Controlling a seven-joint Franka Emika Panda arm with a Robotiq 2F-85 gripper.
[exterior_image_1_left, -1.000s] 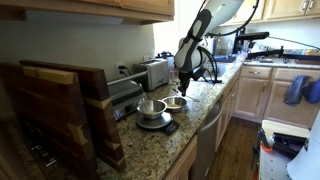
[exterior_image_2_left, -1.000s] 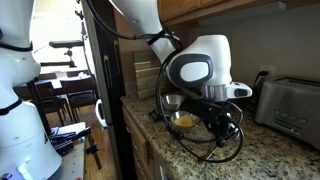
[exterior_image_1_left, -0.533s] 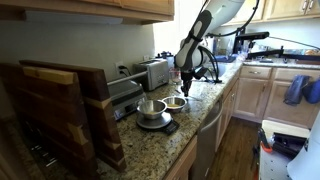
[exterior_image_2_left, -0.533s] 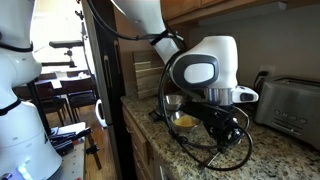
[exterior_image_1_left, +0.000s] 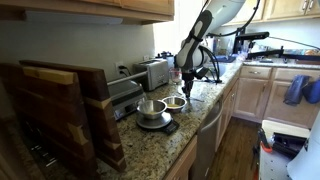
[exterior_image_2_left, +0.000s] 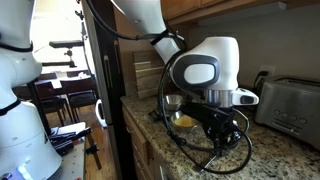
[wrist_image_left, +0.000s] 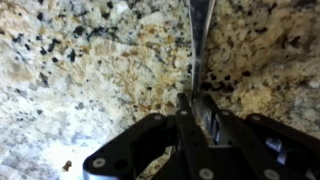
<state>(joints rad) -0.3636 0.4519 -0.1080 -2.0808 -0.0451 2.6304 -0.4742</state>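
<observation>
In an exterior view the arm (exterior_image_1_left: 204, 30) reaches down from 1 o'clock, and its fingers (exterior_image_1_left: 185, 89) hang low over the granite tabletop (exterior_image_1_left: 150, 148). A small bowl (exterior_image_1_left: 175, 102) sits just beside them at 7 o'clock. Further along the same line, a larger metal bowl (exterior_image_1_left: 150, 107) stands on a scale (exterior_image_1_left: 160, 125). A toaster (exterior_image_1_left: 153, 72) stands at 10 o'clock of the fingers, against the wall. Wooden boards (exterior_image_1_left: 60, 110) fill the near end at 9 o'clock. What the fingers hold or touch is too small to make out here.

In an exterior view from close by, the bulky wrist (exterior_image_2_left: 200, 70) fills the middle. The fingers (exterior_image_2_left: 224, 127) are down at the tabletop (exterior_image_2_left: 290, 150), half lost among loops of black cable (exterior_image_2_left: 238, 152). The small bowl (exterior_image_2_left: 183, 120), with something yellow in it, lies near them at 9 o'clock. The toaster (exterior_image_2_left: 293, 100) stands well apart at 2 o'clock.

In the wrist view the fingers (wrist_image_left: 212, 118) come in from 6 o'clock, drawn close together. A slim metal strip (wrist_image_left: 201, 40) runs from 12 o'clock straight down into the narrow gap between them, over the speckled tabletop (wrist_image_left: 80, 70). The strip's lower end is hidden between the fingers. Whether they pinch it or only flank it cannot be told.
</observation>
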